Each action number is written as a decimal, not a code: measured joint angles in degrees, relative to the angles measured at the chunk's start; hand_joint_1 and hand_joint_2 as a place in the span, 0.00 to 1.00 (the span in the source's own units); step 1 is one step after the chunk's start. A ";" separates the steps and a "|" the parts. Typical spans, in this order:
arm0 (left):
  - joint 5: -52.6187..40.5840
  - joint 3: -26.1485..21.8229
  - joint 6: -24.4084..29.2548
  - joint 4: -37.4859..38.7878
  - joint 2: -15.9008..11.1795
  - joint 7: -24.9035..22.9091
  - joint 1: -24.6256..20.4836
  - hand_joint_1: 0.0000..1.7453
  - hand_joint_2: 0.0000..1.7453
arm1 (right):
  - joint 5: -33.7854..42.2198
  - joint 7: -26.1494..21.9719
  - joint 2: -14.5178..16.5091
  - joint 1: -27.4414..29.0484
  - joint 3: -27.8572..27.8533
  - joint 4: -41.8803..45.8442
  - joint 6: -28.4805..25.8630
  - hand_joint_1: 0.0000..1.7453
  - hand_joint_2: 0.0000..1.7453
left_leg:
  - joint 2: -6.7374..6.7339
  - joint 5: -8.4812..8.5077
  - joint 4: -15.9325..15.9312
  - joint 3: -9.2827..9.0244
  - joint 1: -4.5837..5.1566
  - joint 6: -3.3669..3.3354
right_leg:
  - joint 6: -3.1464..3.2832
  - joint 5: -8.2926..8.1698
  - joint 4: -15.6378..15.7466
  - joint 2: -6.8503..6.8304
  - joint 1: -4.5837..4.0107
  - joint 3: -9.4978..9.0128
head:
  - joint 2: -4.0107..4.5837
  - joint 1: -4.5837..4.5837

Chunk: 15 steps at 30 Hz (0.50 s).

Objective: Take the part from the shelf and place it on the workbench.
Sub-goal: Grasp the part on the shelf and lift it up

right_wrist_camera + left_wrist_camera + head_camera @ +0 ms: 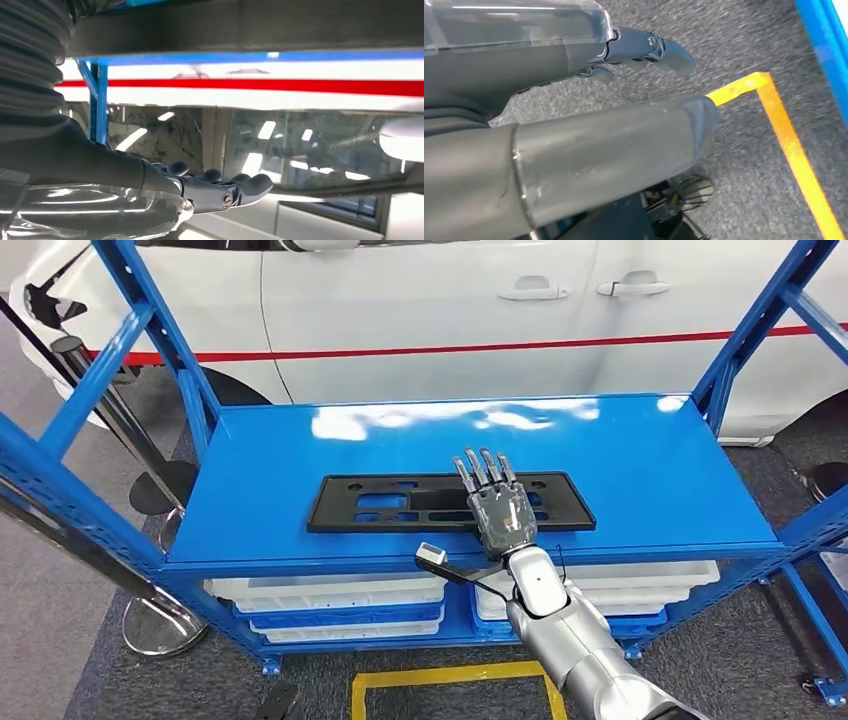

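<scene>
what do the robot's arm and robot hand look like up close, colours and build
The right arm is a smooth silver cylinder with a dark seam at the wrist. The right robot hand is dark grey with a glossy back plate and slim jointed fingers. The left robot hand shows a thick grey thumb, darker fingers with small metal pins and a clear glossy cover.

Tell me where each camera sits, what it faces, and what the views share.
Head view: high on the body, looking down at the black part on the blue shelf; right hand over it.
Left wrist view: behind the left hand, facing carpet and yellow tape.
Right wrist view: behind the right hand, facing the white car.
Shared: car, shelf.
</scene>
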<state>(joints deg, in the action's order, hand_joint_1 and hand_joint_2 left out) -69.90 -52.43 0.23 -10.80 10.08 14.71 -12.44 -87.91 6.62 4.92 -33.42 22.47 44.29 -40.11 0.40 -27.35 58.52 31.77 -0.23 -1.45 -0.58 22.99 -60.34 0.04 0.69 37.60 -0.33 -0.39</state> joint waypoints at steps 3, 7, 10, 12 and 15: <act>0.00 0.00 0.02 -0.01 -0.02 0.04 -0.09 0.00 0.00 | 0.00 0.00 -0.07 0.02 0.00 0.00 -0.01 0.00 1.00 | -0.07 -0.64 0.08 -0.29 0.02 0.90 | 1.15 0.81 0.48 0.27 -0.09 -0.39 | 0.00 -0.02; -0.02 0.00 0.01 -0.02 -0.04 0.05 -0.22 0.00 0.00 | 0.00 0.00 -0.04 -0.10 0.00 0.05 -0.01 0.00 1.00 | -0.14 -4.75 9.83 4.45 -0.19 1.82 | 2.45 1.81 0.89 0.16 -0.02 -1.96 | 0.00 -0.02; 0.05 0.00 0.01 -0.02 -0.02 0.05 0.12 0.00 0.00 | 0.00 0.00 -0.02 0.01 0.00 0.00 0.01 0.00 1.00 | -0.14 -4.73 16.51 9.81 -0.23 1.81 | 2.69 2.72 0.85 0.26 -0.37 -3.00 | 0.00 -0.03; 0.25 0.00 0.01 -0.02 -0.02 0.12 0.19 0.00 0.00 | 0.00 0.00 -0.02 0.01 0.00 0.00 -0.01 0.00 1.00 | -0.12 0.47 10.69 8.37 -0.08 1.13 | 2.65 3.36 0.83 0.38 -0.62 -4.04 | 0.00 -0.03; 0.85 -0.01 0.02 -0.02 -0.19 0.42 -0.03 0.00 0.00 | 0.00 -0.02 -0.01 -0.16 0.00 0.02 0.01 0.00 1.00 | -0.08 5.01 1.39 4.90 0.73 -0.56 | 2.21 4.00 0.92 0.42 -0.56 -4.62 | 0.00 -0.02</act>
<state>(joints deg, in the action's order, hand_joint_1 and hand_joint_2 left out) -69.05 -52.44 0.25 -10.82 9.89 15.12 -12.47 -87.91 6.60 4.91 -33.58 22.47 44.30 -40.10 0.32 -22.33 59.91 36.67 0.51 -2.01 1.62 26.99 -59.42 0.46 0.14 32.98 -0.33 -0.41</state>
